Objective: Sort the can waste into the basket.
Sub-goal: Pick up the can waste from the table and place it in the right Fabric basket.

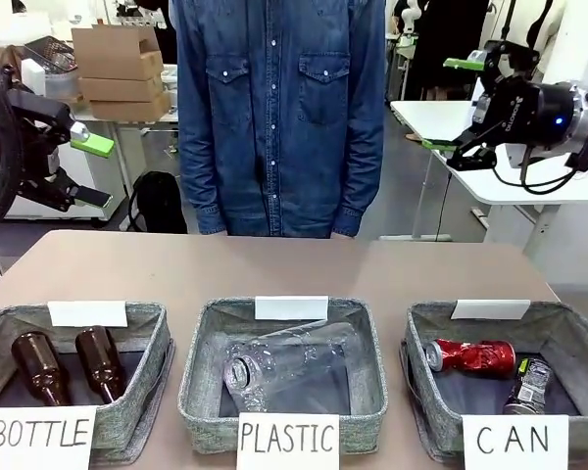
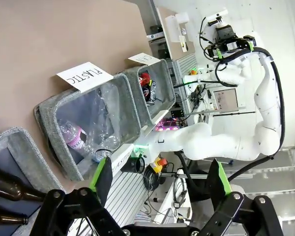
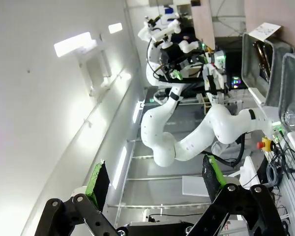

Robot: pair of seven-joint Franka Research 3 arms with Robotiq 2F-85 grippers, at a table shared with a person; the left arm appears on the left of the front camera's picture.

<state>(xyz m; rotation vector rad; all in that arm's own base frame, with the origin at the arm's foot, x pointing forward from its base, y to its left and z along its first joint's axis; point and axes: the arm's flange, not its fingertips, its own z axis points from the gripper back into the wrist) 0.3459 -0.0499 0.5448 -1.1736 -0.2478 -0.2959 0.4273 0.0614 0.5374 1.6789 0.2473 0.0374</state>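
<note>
— Baskets, three, grey fabric, in a row on the brown table (image 1: 274,264). Which one matters?

— CAN basket (image 1: 426,387), the one at the robot's right end of the row, white sign (image 1: 514,441) on its near wall. Use it as the marker for everything else.

— Contents?

— Red can (image 1: 470,354), lying on its side toward the basket's far wall. Black can (image 1: 531,384), just beside the red one, nearer the sign. Both inside, on the dark bottom.

— Neighbours?

— PLASTIC basket (image 1: 201,387) next along, clear bottles (image 1: 289,367) in it. BOTTLE basket (image 1: 157,343) beyond that, two brown glass bottles (image 1: 41,367).

— Grippers?

— Right gripper (image 1: 459,108) raised high above and behind the CAN basket, jaws spread wide, nothing between them. Left gripper (image 1: 90,166) high up, well apart from the CAN basket, past the BOTTLE basket, jaws equally wide, nothing held.

— Anyone else?

— Person in a denim shirt (image 1: 279,117), standing at the table's far edge.
</note>
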